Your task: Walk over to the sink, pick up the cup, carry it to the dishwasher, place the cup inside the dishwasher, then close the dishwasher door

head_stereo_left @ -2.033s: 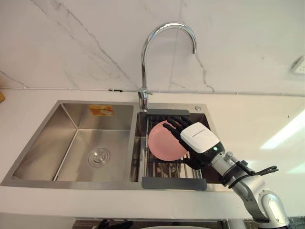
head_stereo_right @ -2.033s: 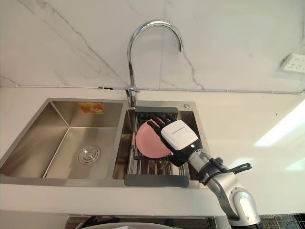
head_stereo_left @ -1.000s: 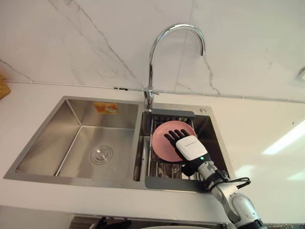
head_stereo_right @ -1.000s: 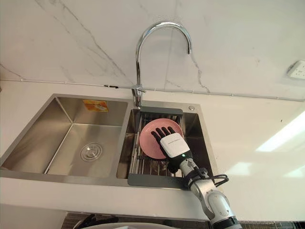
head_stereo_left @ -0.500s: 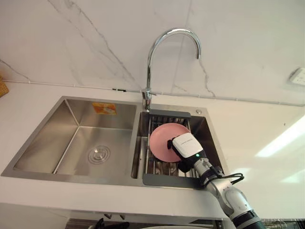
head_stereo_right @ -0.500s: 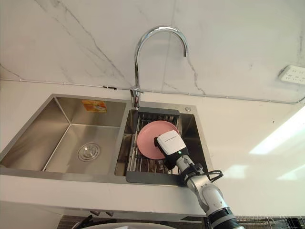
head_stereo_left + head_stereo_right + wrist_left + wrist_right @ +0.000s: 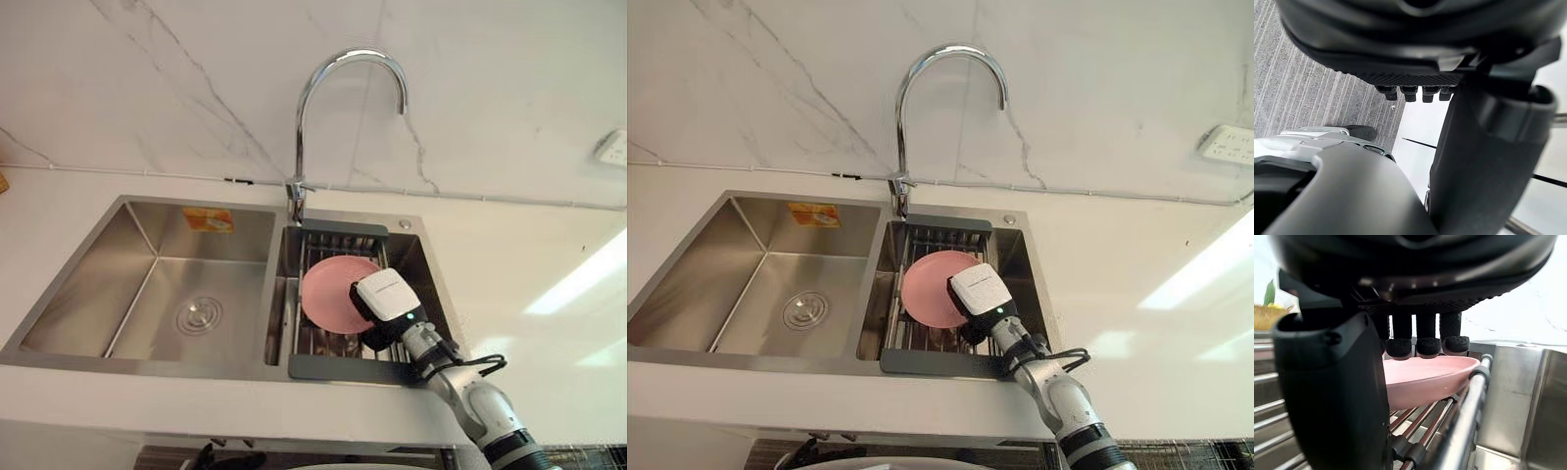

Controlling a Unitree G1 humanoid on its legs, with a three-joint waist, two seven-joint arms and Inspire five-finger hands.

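Observation:
A pink shallow dish (image 7: 328,292) lies on the wire rack (image 7: 338,367) in the sink's right basin; I see a dish here rather than a cup. My right hand (image 7: 384,297) rests on the dish's right side. In the right wrist view its fingers (image 7: 1425,346) curl down onto the dish (image 7: 1425,374), and the thumb (image 7: 1337,396) stands at the rim, so it is shut on the dish. My left hand (image 7: 1410,93) hangs by my side over grey floor with its fingers straight.
A tall curved chrome tap (image 7: 323,88) rises behind the divider, above the rack. The steel left basin (image 7: 186,294) holds just a drain. White countertop (image 7: 529,274) stretches to the right, with a wall socket (image 7: 614,147) at the far right.
My right hand's fingers, straight over the pink dish a second ago, have curled shut on it. The view has shifted slightly; the dish stays on the rack.

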